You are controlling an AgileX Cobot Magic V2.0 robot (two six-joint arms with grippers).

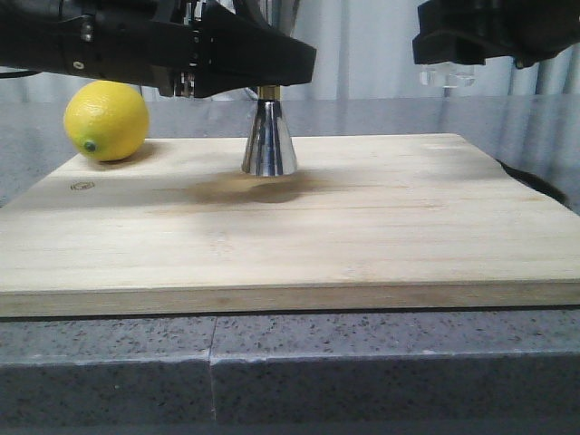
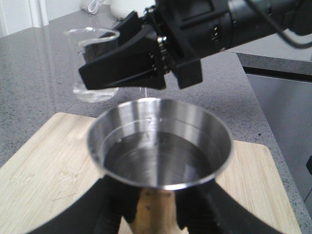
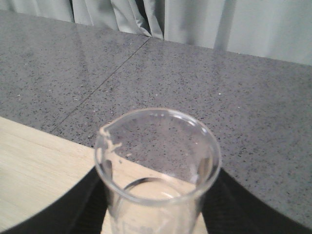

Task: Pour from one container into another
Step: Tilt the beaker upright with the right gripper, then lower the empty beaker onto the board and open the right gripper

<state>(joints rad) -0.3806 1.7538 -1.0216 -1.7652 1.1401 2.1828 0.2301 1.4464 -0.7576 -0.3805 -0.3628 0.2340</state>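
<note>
Jigger (image 1: 269,140) upright near mid-board (image 1: 381,227), waist pinched by left gripper (image 2: 155,207), fingers (image 2: 114,207) pressed against the steel on both sides. Liquid pooled in the upper cup in the left wrist view, so the pour looks done or close to it. Beaker (image 3: 156,170) held aloft by right gripper (image 1: 449,54) at about two o'clock from the jigger, upright, well clear of it; fingers closed on its glass wall, dark pads hugging both sides in the right wrist view. Looks near empty, a few drops clinging by the lip. Lemon (image 1: 107,120) at ten o'clock, on the board's far left corner, apart from everything.

Risks from here:
- Tipping the jigger: narrow base, full top, easily upset by a jerky left release or a sideways drag on opening.
- Slopping liquid over the rim if lifted or tilted.
- Beaker slipping: smooth, possibly wet glass in hard fingers; a loose grip or fast descent could drop or crack it on stone.
- Arms clashing if the right one swings back low across the left.
</note>
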